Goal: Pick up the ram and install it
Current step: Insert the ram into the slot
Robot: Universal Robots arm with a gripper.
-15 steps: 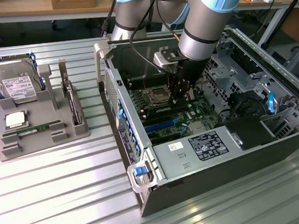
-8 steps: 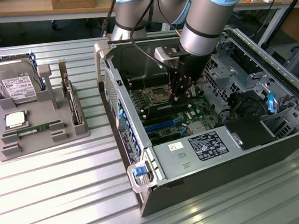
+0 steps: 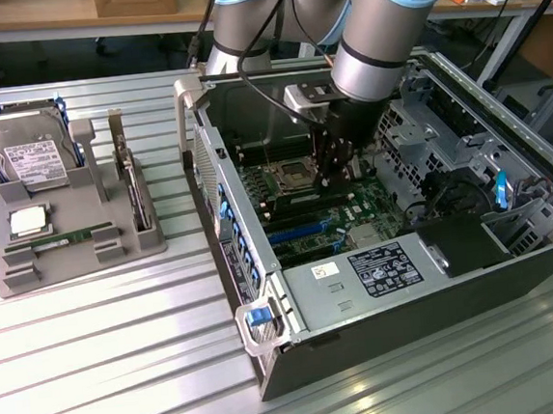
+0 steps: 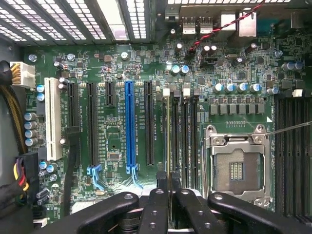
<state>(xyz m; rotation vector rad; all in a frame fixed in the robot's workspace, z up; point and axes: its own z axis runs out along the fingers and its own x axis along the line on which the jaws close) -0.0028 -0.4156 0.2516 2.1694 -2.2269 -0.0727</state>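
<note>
Well, starting at the exterior view's left, a moulded grey plastic tray sits on the ribbed metal table. At its far end lies a large grey hard drive with a white label, and nearer the camera a square silver CPU chip. Just beside the chip, a slim green board with a white label lies flat in a groove of the tray.

Further toward the exterior view's right stands the open black computer case, with its green motherboard exposed. I am down inside it on the end of the arm, my black gripper hanging close over the board near the middle of the case.

Seen from my wrist, my gripper is closed on a thin, narrow green ram stick, which shows edge-on as a fine yellow-green line. My two inner black fingers press against it from either side, and the outer pair spread wider apart. The ram stick runs in line with the long black memory slots, at the edge of that bank. It lies between the long blue expansion slot and the square silver CPU socket. A white expansion slot lies well beyond the blue one, on the side away from the socket. I cannot tell whether the stick is seated in its slot or only held over it.
</note>
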